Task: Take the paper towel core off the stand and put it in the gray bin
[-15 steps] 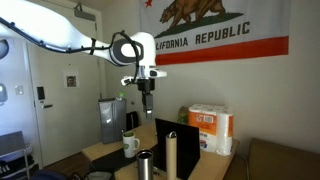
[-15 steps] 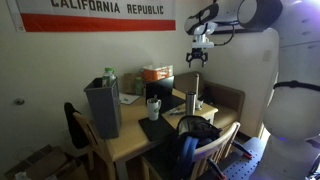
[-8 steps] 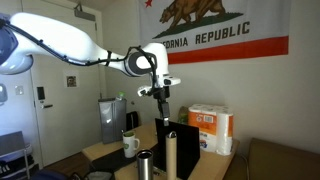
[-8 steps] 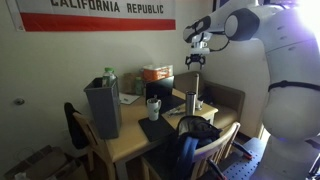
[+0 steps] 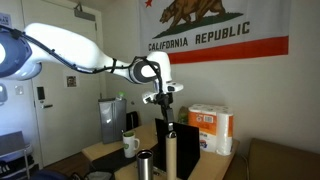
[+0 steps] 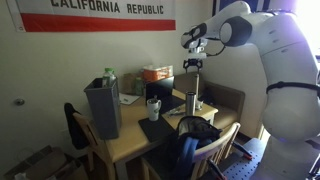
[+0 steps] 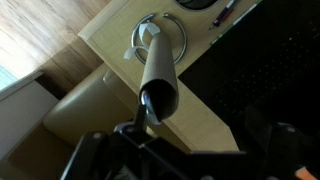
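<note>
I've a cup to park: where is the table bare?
The light wood table is bare in front of the tall gray bin, along its near edge. It is crowded around the white mug and tan cardboard tube.

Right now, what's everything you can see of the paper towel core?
The paper towel core is a tan cardboard tube, slender and plain, with torn scraps of white paper left on its bottom end. It stands upright on the stand, whose round metal base sits near a corner of the light wooden table. In the wrist view its open top end looks dark and hollow. The pincer hangs directly above it with the jaws apart and appears just clear of the top.
</note>
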Robot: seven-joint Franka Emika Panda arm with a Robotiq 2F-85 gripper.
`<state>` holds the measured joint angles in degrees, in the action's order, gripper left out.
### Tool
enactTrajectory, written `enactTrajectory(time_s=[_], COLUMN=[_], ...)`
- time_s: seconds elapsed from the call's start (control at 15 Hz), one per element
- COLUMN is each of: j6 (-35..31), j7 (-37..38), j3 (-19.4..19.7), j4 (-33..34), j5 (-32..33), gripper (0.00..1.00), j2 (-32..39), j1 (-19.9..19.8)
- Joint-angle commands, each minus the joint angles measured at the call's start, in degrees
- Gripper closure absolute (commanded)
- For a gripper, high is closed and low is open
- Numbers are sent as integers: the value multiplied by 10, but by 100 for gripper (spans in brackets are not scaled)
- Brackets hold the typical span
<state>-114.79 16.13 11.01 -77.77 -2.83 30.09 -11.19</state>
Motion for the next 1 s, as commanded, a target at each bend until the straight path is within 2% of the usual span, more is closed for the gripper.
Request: enactTrajectory(time_s=[0.0, 0.93], j6=[-6, -20], j7=[4, -4], j3=[-5, -5], j4=[20, -15], j5=[2, 0], gripper=[0, 0], j2=[16, 21], j1=[3, 0])
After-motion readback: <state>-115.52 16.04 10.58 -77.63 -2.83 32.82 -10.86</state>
